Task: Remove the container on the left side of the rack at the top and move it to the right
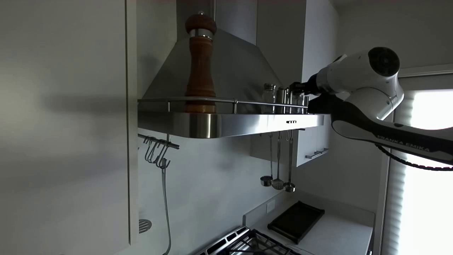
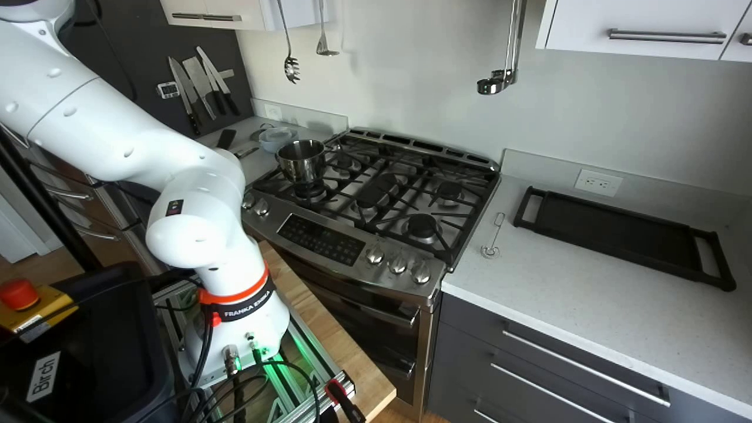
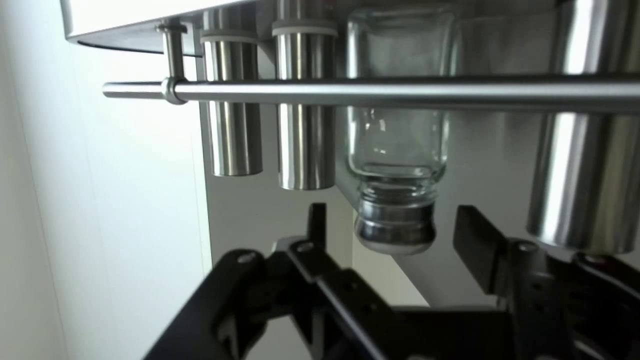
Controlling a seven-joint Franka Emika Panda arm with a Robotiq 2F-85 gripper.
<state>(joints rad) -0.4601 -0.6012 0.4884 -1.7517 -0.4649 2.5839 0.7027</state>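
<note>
Your Panda arm: rounded, white
Base: orange ring, black FRANKA EMIKA band
Your fingers: black, with screws

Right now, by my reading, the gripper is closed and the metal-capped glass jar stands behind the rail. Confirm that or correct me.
One thing is wrong: the gripper is open, not closed. The wrist view shows its fingers spread well apart. The rest holds: the metal-capped glass jar does stand behind the rail.

Metal pot on the stove.
</note>
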